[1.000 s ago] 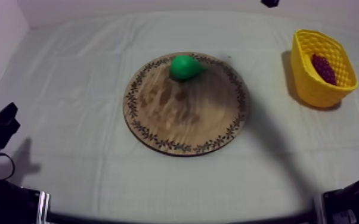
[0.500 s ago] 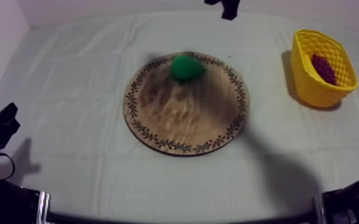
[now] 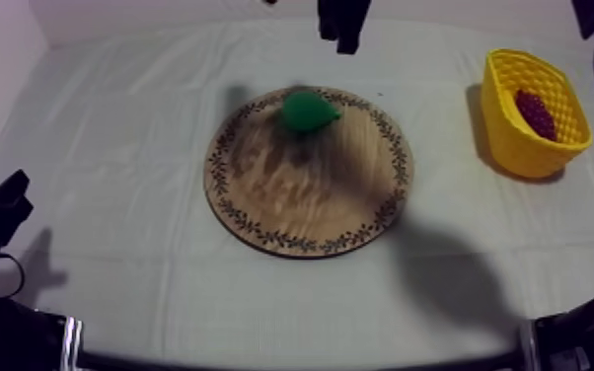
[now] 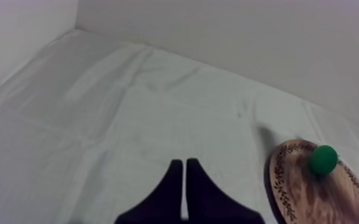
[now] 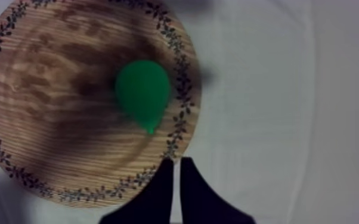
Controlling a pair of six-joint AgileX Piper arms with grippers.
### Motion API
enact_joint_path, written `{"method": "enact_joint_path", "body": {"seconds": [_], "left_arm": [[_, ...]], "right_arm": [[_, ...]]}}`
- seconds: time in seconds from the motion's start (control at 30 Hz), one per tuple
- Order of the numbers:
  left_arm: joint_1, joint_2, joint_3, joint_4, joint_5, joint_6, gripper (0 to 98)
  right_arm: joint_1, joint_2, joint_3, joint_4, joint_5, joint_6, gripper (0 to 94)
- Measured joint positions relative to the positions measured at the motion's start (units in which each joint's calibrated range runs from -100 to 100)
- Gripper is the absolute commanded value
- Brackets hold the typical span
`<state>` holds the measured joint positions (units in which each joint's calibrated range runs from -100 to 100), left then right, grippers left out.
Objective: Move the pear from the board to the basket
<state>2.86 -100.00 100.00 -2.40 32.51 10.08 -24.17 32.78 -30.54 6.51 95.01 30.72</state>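
Note:
A green pear (image 3: pixel 308 110) lies on the far part of the round wooden board (image 3: pixel 301 197), stalk end toward the basket side. The yellow basket (image 3: pixel 506 123) stands at the right with a bunch of grapes (image 3: pixel 535 113) inside. My right gripper (image 3: pixel 344 37) hangs high over the table's far edge, just beyond the pear. In the right wrist view its fingers lie together, shut (image 5: pixel 174 170), over the board's rim (image 5: pixel 50 89), with the pear (image 5: pixel 143 92) a little ahead of them. My left gripper (image 3: pixel 3 202) rests low at the left, shut (image 4: pixel 183 176), holding nothing.
From the left wrist, the board (image 4: pixel 304 196) and pear (image 4: pixel 324 159) sit far off across bare cloth. A wall runs behind the table. Open cloth surrounds the board on all sides, with a wide gap between board and basket.
My right gripper has come in along the far edge, moving leftward and lower until it is just beyond the pear. Its shadow now falls over the board. Pear, basket and left arm are unmoved.

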Motion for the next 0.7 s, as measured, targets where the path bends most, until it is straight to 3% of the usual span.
{"method": "enact_joint_path", "body": {"seconds": [0.23,0.5,0.7], "left_arm": [[0.0,0.0,0.0,0.0,0.0,0.0,0.1],[0.0,0.0,0.0,0.0,0.0,0.0,0.1],[0.0,0.0,0.0,0.0,0.0,0.0,0.1]], "right_arm": [[0.0,2.5,-1.0,1.1,1.7,-1.8,19.4],[0.0,2.8,-1.0,0.8,1.8,-1.6,54.3],[-0.6,2.7,-0.5,1.1,1.8,-0.8,68.5]]}}
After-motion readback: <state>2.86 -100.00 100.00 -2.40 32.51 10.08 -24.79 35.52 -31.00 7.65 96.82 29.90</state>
